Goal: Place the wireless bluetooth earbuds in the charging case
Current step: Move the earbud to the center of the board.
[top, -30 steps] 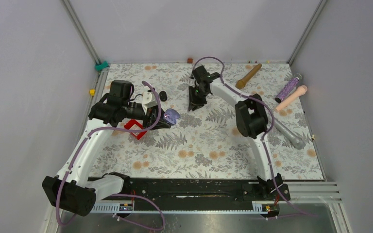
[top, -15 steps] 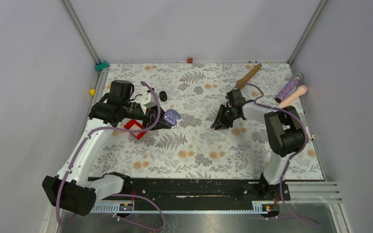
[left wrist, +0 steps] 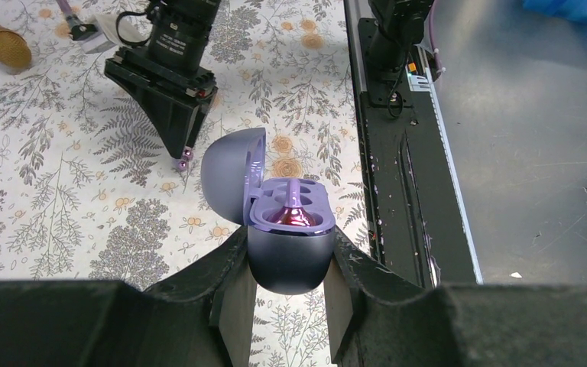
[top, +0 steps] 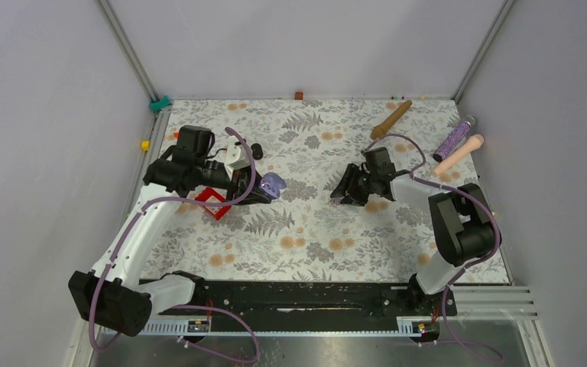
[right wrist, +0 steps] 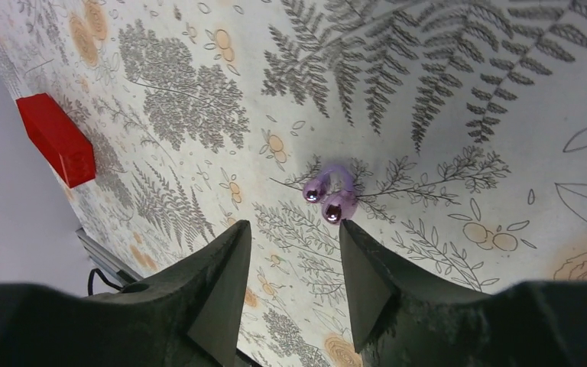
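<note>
Pale purple earbud [right wrist: 330, 195] lies on the floral tabletop [right wrist: 458, 84], right of centre, just beyond the right end effector [right wrist: 294, 231], whose jaws are apart and not touching it. Left end effector [left wrist: 287, 251] is clamped on the open charging case [left wrist: 289, 266], with a second purple earbud [left wrist: 290, 212] seated inside.

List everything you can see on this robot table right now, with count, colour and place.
charging case: one, purple, lid open, held by left gripper
pale purple earbuds: one with two shiny beads on the mat below right gripper, another seated in the case
red tray: one, red, beside left gripper
small black item: one, black, just beyond left gripper
brown stick, glittery purple stick, pink stick: one each, far right
floral mat: one, grey and orange
left gripper: black, shut on the case
right gripper: black, open, empty
</note>
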You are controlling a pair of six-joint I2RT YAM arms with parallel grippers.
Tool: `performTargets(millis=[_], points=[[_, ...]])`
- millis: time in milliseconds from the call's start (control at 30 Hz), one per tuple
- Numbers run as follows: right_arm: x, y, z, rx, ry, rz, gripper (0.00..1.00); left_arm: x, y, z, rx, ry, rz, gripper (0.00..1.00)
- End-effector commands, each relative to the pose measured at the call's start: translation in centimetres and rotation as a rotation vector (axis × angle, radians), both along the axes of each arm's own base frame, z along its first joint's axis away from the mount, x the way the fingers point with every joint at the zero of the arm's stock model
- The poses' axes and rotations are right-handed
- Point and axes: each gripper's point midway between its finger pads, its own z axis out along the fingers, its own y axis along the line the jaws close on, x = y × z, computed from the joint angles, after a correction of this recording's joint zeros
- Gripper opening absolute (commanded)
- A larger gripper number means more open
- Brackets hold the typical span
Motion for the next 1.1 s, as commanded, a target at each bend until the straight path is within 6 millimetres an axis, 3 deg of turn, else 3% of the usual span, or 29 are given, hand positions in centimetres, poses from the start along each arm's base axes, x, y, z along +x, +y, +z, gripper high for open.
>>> performTargets(millis=[0,167,300,433,600,1067], points=[[1.4,0.7,3.7,-0.013,-0.092,0.107,0.52,-0.1,-0.4,1.4,-0.040,-0.057,-0.038,0.00],[4.1,-0.5,6.4,-0.176,-0.212,0.246,0.49,-0.1,-0.4,1.4,-0.037,-0.065,-0.036,0.00],[6.3,-1.2,5.9,-0.302,-0.229,0.397,0.46,-0.2,-0.3,1.3,-0.033,-0.072,-0.033,0.00],[5.1,-2.1,2.8,-0.353,-0.053,0.529,0.42,-0.3,-0.3,1.4,-0.033,-0.074,-0.032,0.00],[3.7,-2.3,0.6,-0.351,0.060,0.645,0.38,-0.2,-0.3,1.4,-0.031,-0.076,-0.030,0.00],[1.3,-3.4,-0.9,-0.363,0.152,0.677,0.37,-0.2,-0.2,1.4,-0.026,-0.085,-0.024,0.00]])
